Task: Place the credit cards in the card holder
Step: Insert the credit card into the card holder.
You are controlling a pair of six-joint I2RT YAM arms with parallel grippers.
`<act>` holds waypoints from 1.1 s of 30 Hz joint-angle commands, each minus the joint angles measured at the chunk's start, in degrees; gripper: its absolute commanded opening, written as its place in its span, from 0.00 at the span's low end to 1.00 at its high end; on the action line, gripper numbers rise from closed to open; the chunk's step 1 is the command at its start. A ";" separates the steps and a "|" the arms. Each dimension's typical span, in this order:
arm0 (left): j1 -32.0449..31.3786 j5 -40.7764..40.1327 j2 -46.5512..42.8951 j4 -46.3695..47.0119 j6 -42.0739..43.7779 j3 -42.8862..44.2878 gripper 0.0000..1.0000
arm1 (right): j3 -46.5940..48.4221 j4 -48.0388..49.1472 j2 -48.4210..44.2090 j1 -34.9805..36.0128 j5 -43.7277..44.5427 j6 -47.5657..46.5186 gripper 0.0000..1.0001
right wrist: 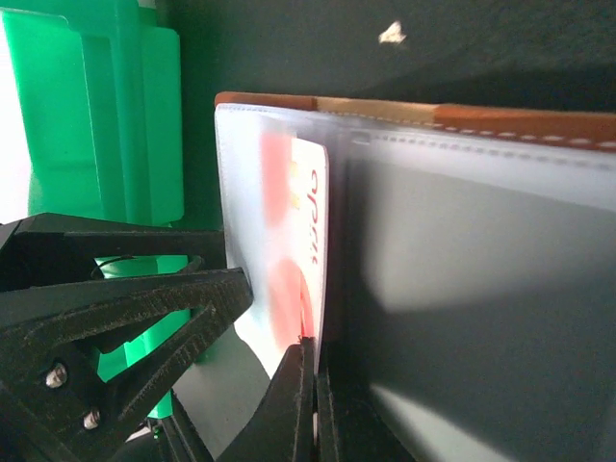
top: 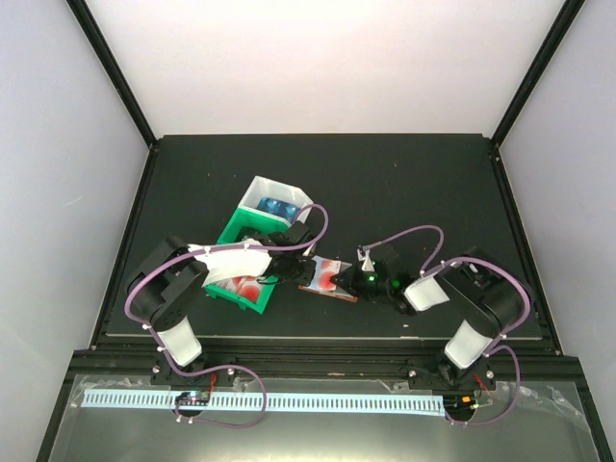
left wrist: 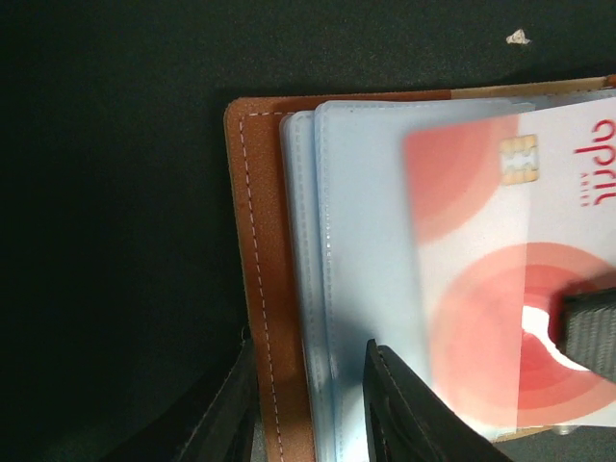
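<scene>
The right gripper point(right wrist: 308, 371), clenched on the red-and-white card point(left wrist: 481, 289), fed it into the brown wallet point(left wrist: 260, 289), which the left gripper point(left wrist: 308, 366) straddled, probably to steady it, its grip unclear.

text: red script word point(left wrist: 599, 159) on the white part of the red-and-white card point(left wrist: 500, 289), turned sideways, letters not surely readable | small print point(left wrist: 580, 188): tiny red line beside that word, too small to read | right wrist view: same word, blurred | elsewhere: nothing legible
</scene>
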 commanded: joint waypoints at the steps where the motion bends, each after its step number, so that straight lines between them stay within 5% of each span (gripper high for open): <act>1: -0.56 1.56 1.24 -1.16 -0.21 0.89 0.33 | 0.20 1.63 4.71 1.72 -0.43 1.04 0.01; 7: -0.58 1.41 0.57 -1.50 -0.32 0.80 0.35 | 0.85 2.22 4.45 2.59 0.17 0.78 0.04; 11: -0.65 1.53 -0.72 -1.66 -0.29 0.85 0.36 | 0.16 -4.26 -1.33 2.96 4.29 -0.27 0.23; 16: -0.60 1.70 -1.89 -1.39 -0.56 0.84 0.36 | 5.06 -23.74 -9.64 7.23 15.60 -3.40 0.46; 27: -0.56 1.07 -1.27 -1.61 -0.57 0.37 0.38 | 13.66 -37.39 -6.25 11.05 24.27 -6.95 0.49; 33: -0.56 1.81 -1.02 -0.99 -0.71 0.20 0.38 | 14.31 -36.52 -5.52 11.89 23.48 -8.40 0.47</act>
